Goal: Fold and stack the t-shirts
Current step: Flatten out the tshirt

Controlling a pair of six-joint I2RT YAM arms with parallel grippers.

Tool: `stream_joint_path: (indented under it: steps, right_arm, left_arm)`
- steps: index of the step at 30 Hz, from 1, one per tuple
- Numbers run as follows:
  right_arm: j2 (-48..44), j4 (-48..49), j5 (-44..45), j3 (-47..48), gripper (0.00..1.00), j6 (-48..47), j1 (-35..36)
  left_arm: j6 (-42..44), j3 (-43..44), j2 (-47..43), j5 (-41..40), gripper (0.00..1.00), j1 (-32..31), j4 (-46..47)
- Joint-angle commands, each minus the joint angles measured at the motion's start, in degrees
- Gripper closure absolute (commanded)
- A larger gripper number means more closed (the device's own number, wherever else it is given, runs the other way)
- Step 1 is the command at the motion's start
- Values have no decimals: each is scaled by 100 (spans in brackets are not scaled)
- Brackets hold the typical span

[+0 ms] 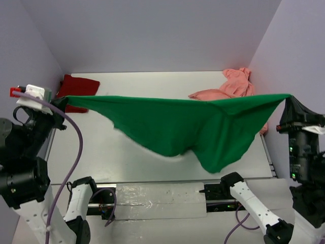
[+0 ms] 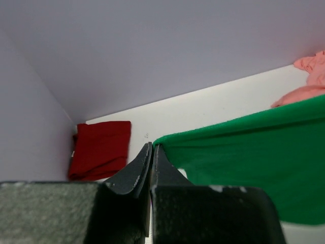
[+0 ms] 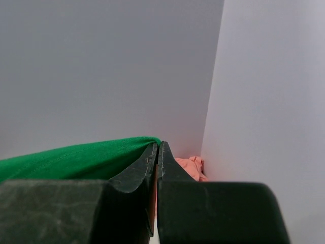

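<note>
Green t-shirt [image 1: 172,122] hangs clamped in left fingers [image 2: 134,173] and right fingers [image 3: 139,170].

The green t-shirt [image 1: 188,127] hangs stretched across the scene above the table [image 1: 101,157]. One end is pinched by the left gripper [image 1: 64,101] at the left edge and the other by the right gripper [image 1: 288,98] at the right, with its middle sagging unevenly toward the near side. A dark red t-shirt [image 1: 78,85] lies folded in the far left corner, and a salmon-pink t-shirt [image 1: 228,87] lies crumpled at the far right, partly hidden behind the green cloth.
</note>
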Motion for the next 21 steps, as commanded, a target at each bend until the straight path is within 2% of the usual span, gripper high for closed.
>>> stream_joint_path:
  steps: [1,6,9,11,16,21]
  right_arm:
    - [-385,26,198,169,100,-79,-203]
    - [-377,-150,48,591,100,-26,-389]
    - [60,-247,-75,846,100,-8,-371]
    - [281,-2,-128,785,100,-61,-380]
    - [1316,587,-269,626,100,-184,-371]
    - [2513,1212,-234,713,100,-386,-397]
  left_arm:
    - [-140,425,-155,-846,100,55,-157]
    - [-272,1164,-156,-1268,100,-32,-333]
    - [-377,1394,20,-1444,100,-155,-237]
    - [-404,1237,151,-1427,100,-164,52]
    - [-369,156,591,-1225,100,-165,957]
    - [-386,-469,1574,-1067,100,-165,2179]
